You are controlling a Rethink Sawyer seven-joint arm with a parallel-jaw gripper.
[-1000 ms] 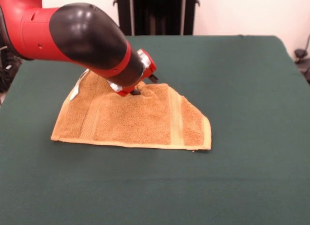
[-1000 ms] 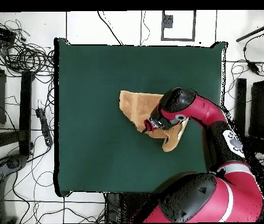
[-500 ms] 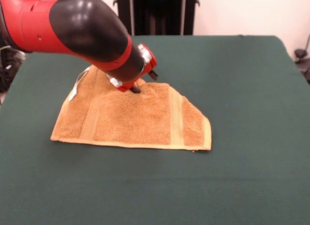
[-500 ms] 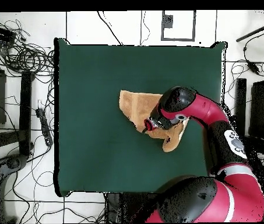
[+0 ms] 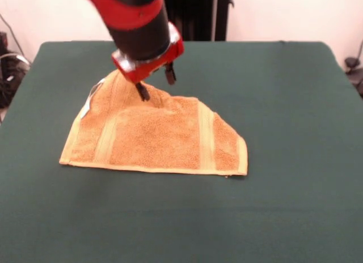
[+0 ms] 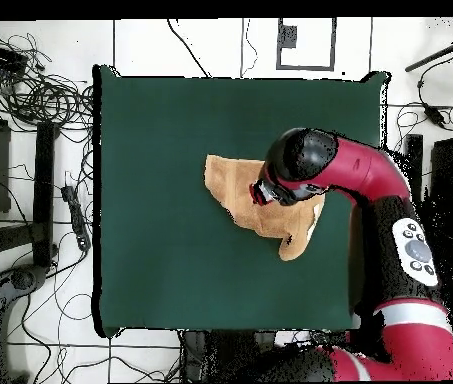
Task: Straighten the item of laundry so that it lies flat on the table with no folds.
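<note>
Front view: the towel (image 5: 156, 135) lies on the table (image 5: 283, 104), left of centre. Its long edge faces the near side; its far edge rises to a raised peak toward the far left. The right corner lies nearest the table's middle. The gripper (image 5: 155, 84) hangs above that peak, its fingers apart; the fingertips are clear of the cloth. The arm enters from the top, above the towel's far part.

Overhead view: the towel (image 6: 240, 190) lies right of the table's (image 6: 170, 150) centre, and the arm (image 6: 370, 185) crosses in from the right, covering its right portion. The gripper (image 6: 261, 192) sits over the towel's middle.
</note>
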